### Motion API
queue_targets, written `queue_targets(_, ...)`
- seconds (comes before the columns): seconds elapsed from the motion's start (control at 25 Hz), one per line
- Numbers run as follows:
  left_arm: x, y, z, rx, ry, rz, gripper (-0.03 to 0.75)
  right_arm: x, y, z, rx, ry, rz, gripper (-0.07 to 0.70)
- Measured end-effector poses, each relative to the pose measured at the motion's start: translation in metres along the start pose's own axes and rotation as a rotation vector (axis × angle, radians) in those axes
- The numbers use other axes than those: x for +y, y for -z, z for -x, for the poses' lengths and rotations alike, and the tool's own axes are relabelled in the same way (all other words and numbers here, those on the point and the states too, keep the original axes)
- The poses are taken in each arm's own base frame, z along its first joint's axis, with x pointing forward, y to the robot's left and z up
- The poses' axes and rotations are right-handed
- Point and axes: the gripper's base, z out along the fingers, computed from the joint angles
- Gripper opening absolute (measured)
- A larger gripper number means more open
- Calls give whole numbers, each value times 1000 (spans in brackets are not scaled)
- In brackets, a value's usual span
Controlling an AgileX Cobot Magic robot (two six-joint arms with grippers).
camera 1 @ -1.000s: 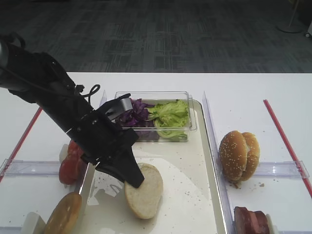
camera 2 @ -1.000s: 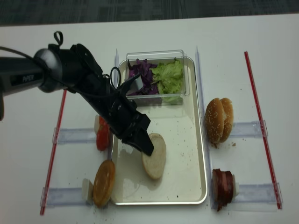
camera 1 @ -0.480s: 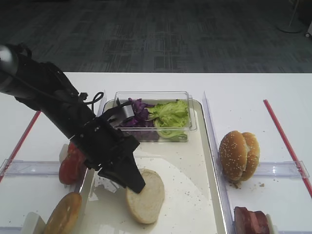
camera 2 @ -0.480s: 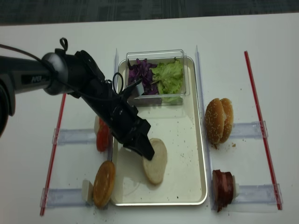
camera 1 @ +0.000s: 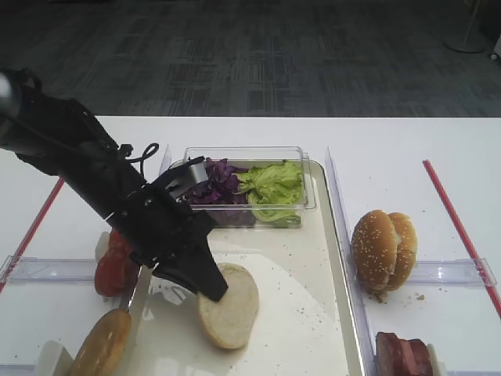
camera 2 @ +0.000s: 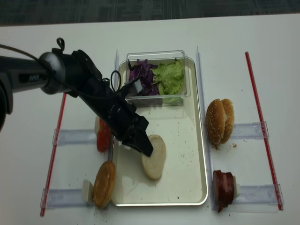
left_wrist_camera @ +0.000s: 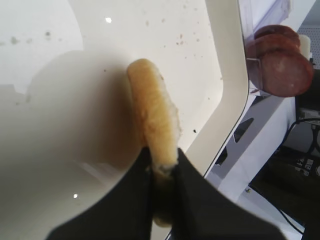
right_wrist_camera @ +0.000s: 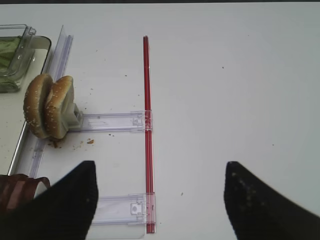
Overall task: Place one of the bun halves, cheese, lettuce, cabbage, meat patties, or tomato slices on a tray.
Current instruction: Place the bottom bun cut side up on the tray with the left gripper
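Note:
My left gripper (camera 1: 215,290) (camera 2: 146,150) (left_wrist_camera: 162,162) is shut on the left edge of a plain bun half (camera 1: 231,309) (camera 2: 154,164) (left_wrist_camera: 152,110). It holds the half low over the front middle of the cream tray (camera 1: 305,266) (camera 2: 183,136) (left_wrist_camera: 100,40); whether the bun touches it I cannot tell. Lettuce (camera 1: 274,184) and purple cabbage (camera 1: 219,182) fill a clear tub at the tray's back. Tomato slices (camera 1: 113,262) stand left of the tray, meat patties (camera 1: 403,354) (right_wrist_camera: 17,185) at its front right. No cheese shows. My right gripper (right_wrist_camera: 160,167) hangs open over bare table.
Sesame-seeded buns (camera 1: 383,249) (right_wrist_camera: 50,106) stand in a clear rack right of the tray. Another golden bun half (camera 1: 102,345) leans in the front left rack. Red strips (camera 2: 255,112) (camera 2: 56,140) run along the table at both sides.
The left arm has come down a little, with the bun half still gripped over the same part of the tray.

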Motion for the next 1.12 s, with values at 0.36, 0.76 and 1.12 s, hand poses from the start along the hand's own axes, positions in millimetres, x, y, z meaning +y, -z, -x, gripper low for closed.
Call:
queue_targets(0.36, 4, 7, 3, -52, 26, -14, 34, 0, 0, 0, 0, 0, 0, 551)
queue_targets(0.76, 6, 7, 5, -79, 30, 3, 34, 0, 0, 0, 0, 0, 0, 551)
queue_targets(1.12, 6, 7, 5, -80, 30, 4, 34, 0, 0, 0, 0, 0, 0, 551)
